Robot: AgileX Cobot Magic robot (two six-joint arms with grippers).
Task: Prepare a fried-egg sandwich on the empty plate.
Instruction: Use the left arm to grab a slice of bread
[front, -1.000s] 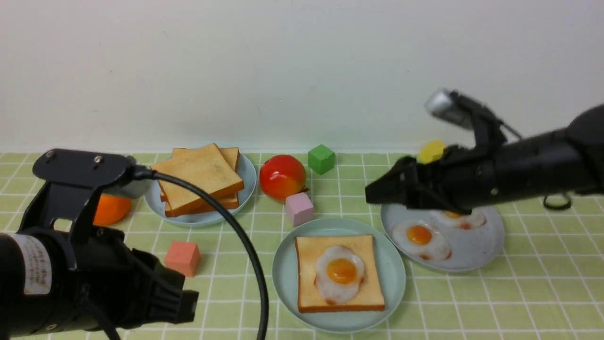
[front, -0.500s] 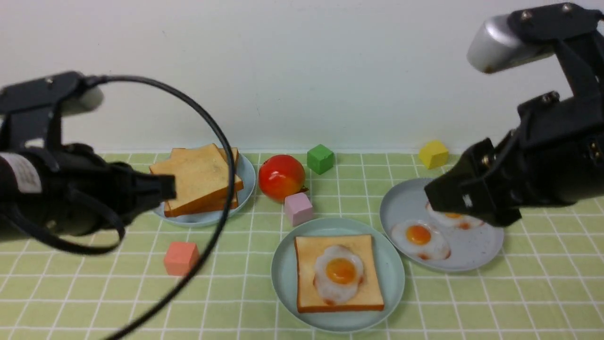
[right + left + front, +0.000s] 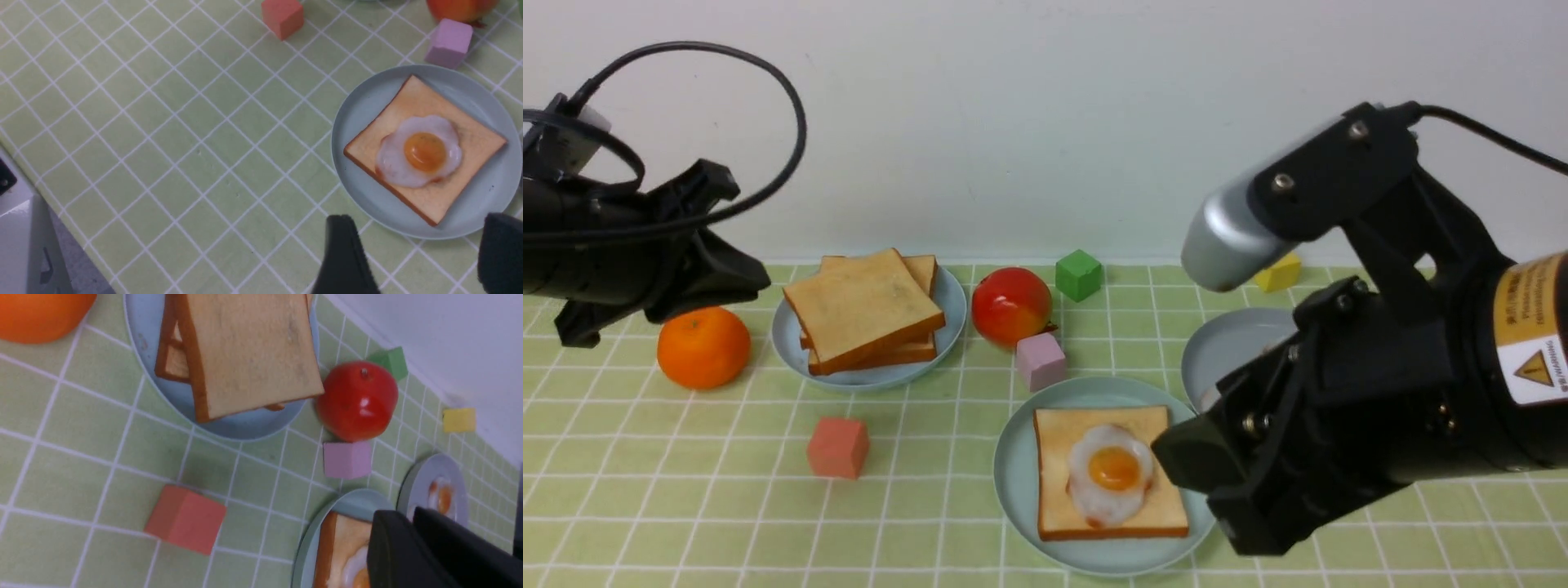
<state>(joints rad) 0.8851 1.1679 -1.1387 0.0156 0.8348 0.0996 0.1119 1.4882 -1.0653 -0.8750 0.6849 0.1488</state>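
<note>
The teal plate [image 3: 1014,478] [image 3: 347,134] at the front centre holds one toast slice [image 3: 1054,498] [image 3: 474,143] with a fried egg [image 3: 1111,475] [image 3: 423,152] on top. A loose stack of toast slices [image 3: 866,309] [image 3: 249,351] lies on a light blue plate [image 3: 952,314] at the back left. My left gripper [image 3: 756,282] [image 3: 410,512] hangs above the orange, left of that stack; its fingertips look nearly together and hold nothing. My right gripper [image 3: 1201,494] [image 3: 423,261] stands open and empty at the teal plate's near right rim.
An orange [image 3: 703,346], a red tomato [image 3: 1011,305], and pink [image 3: 1041,361], green [image 3: 1079,274], yellow [image 3: 1278,273] and coral [image 3: 838,447] cubes lie on the checked cloth. A grey plate [image 3: 1233,347] [image 3: 455,475] is mostly hidden behind my right arm.
My left arm swung back from the front left, uncovering the orange. My right arm pulled back from over the grey plate to the teal plate's near right, hiding the spare eggs.
</note>
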